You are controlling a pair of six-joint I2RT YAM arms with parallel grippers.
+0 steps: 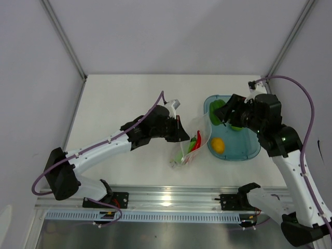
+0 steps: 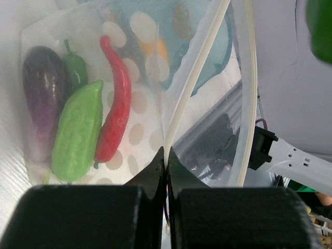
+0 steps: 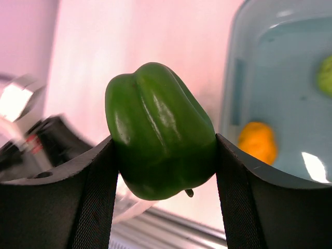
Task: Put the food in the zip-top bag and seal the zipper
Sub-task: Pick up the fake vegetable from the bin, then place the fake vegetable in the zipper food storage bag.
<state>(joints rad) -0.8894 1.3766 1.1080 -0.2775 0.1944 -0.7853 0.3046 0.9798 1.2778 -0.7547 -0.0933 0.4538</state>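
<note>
The clear zip-top bag (image 1: pixel 193 142) lies mid-table with its mouth held up. My left gripper (image 2: pixel 166 155) is shut on the bag's zipper strip (image 2: pixel 193 83), pinching one lip. Inside the bag lie a purple eggplant (image 2: pixel 41 93), a green cucumber (image 2: pixel 79 129), a red chili (image 2: pixel 116 104) and a small dark green piece (image 2: pixel 76 70). My right gripper (image 3: pixel 165 142) is shut on the green pepper (image 3: pixel 158 129) and holds it in the air over the left edge of the teal tray (image 1: pixel 249 150), right of the bag's mouth. The pepper shows in the top view (image 1: pixel 219 110).
The teal tray also shows in the right wrist view (image 3: pixel 290 62). It holds a yellow-orange fruit (image 1: pixel 218 145), which also shows in the right wrist view (image 3: pixel 258 141), and a light green piece (image 3: pixel 326 75). The metal rail (image 1: pixel 171 199) runs along the table's near edge.
</note>
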